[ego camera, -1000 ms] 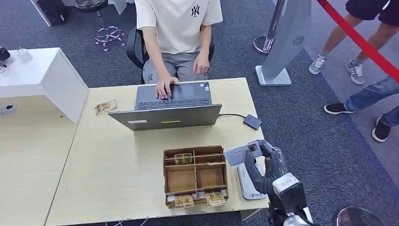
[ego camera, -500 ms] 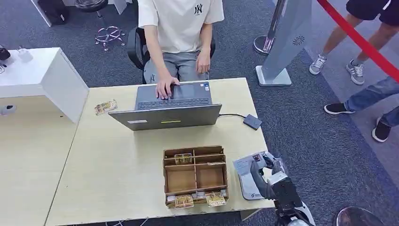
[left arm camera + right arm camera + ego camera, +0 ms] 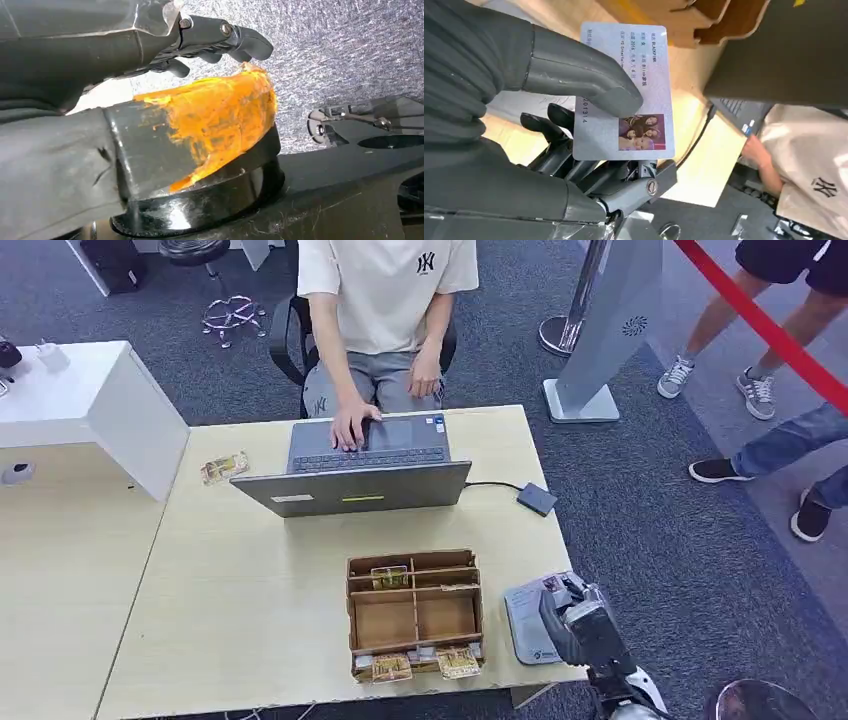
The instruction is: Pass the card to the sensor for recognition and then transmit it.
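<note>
From the head view the right hand [image 3: 572,618] sits low over the white sensor pad [image 3: 527,625] at the counter's [image 3: 250,610] right front corner, just beside the wooden organizer [image 3: 415,614], with the card [image 3: 535,590] flat above the pad. The right wrist view brings the card [image 3: 626,90] close: thumb on top, dark fingers [image 3: 574,165] underneath, printed text and a small photo facing up, so that hand grips it. The left hand [image 3: 210,40], seen from its own wrist, hangs over grey carpet [image 3: 340,45] with its fingers apart, holding nothing.
</note>
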